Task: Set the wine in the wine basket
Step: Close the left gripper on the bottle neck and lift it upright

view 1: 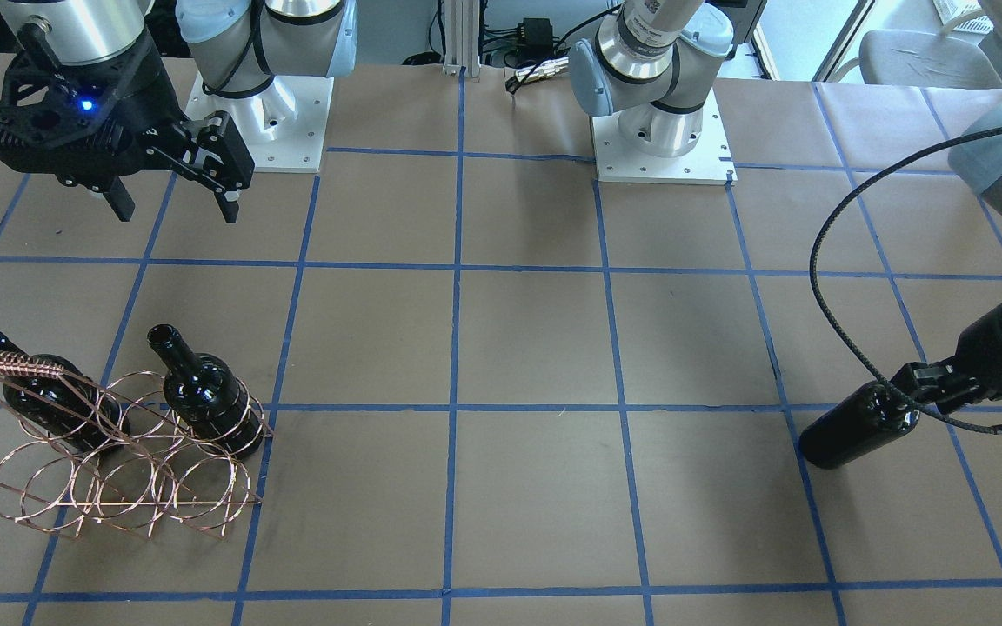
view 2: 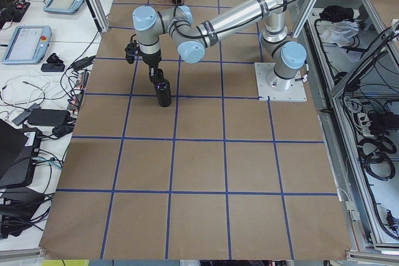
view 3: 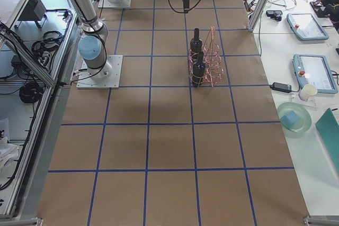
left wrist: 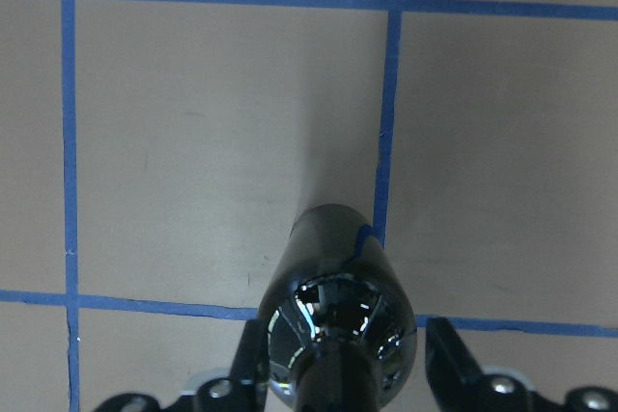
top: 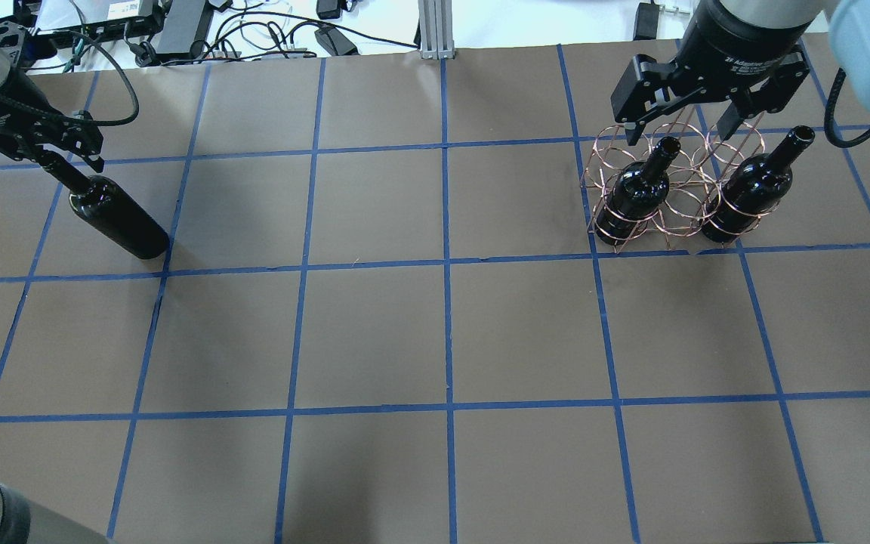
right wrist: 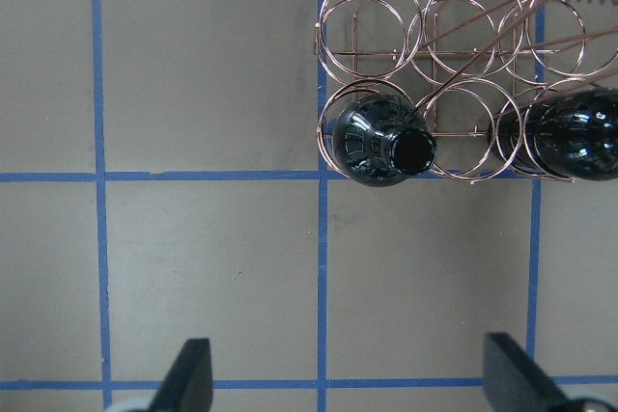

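My left gripper (top: pixel 60 161) points down and is closing on the neck of a glossy black wine bottle (top: pixel 119 221), which stands about upright at the table's far left. The bottle also shows in the front view (view 1: pixel 858 426) and the left wrist view (left wrist: pixel 333 311). Its base touches the table. The copper wire wine basket (top: pixel 678 198) stands at the far right and holds two more black bottles (top: pixel 635 193) (top: pixel 756 189), upright, necks up. My right gripper (top: pixel 680 130) hangs open and empty above the basket (right wrist: pixel 386 16).
The table is brown paper with a blue tape grid. The arms' white base plates (view 1: pixel 262 130) (view 1: pixel 662 148) sit at the robot's edge. A black cable (view 1: pixel 823 261) loops off the left arm. Cables and boxes (top: pixel 178 30) lie beyond the far edge.
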